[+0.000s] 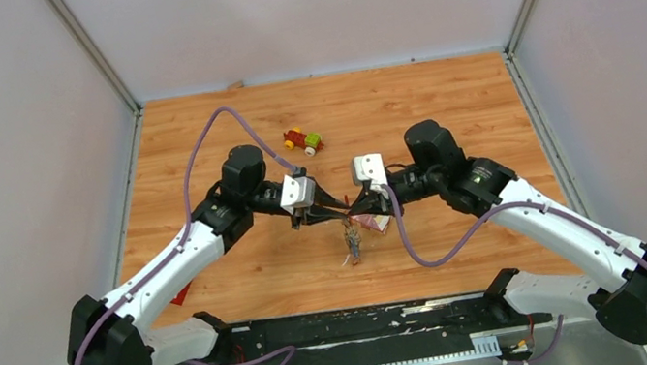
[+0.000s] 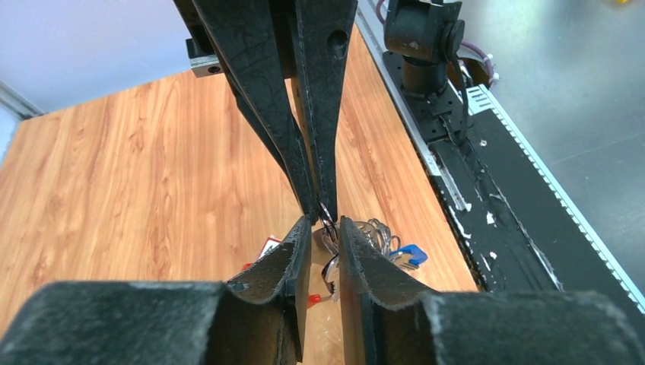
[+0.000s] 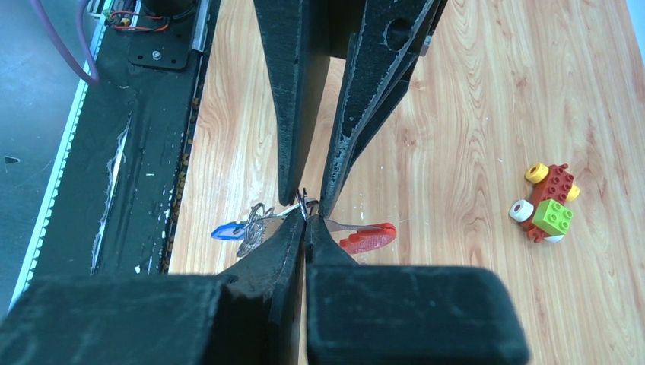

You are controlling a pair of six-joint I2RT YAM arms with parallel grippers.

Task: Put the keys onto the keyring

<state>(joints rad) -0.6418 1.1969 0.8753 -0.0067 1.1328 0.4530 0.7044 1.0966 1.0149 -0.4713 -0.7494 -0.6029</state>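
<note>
The 2 arms meet tip to tip over the middle of the orange wood-grain table (image 1: 445,104); the small thin metal keyring (image 3: 303,201) sits right where the 2 pairs of black fingers converge.

The right gripper (image 3: 306,222) has its 2 fingers pressed together at the tips, pinching the keyring; in the left wrist view those same fingers come down from the top and close to 1 point on the wire.

The left gripper (image 2: 325,224) has its 2 fingers narrowly parted, with the ring and some silver metal lying in the gap; whether its pads actually press on the metal I cannot tell.

The tiny silver metal keys (image 3: 255,224) hang in a cluster from the ring, just beside the fingertips; a blue plastic-headed key (image 3: 227,231) sticks out on the side toward the black base rail (image 3: 144,152); a red ribbed plastic piece (image 3: 369,239) lies on the opposite side, and I cannot tell whether it is a key head or a fob; from above the bundle shows just nearer the bases than the meeting point.

The red-yellow-green toy car (image 3: 549,205) stands well apart, on the far part of the table.
</note>
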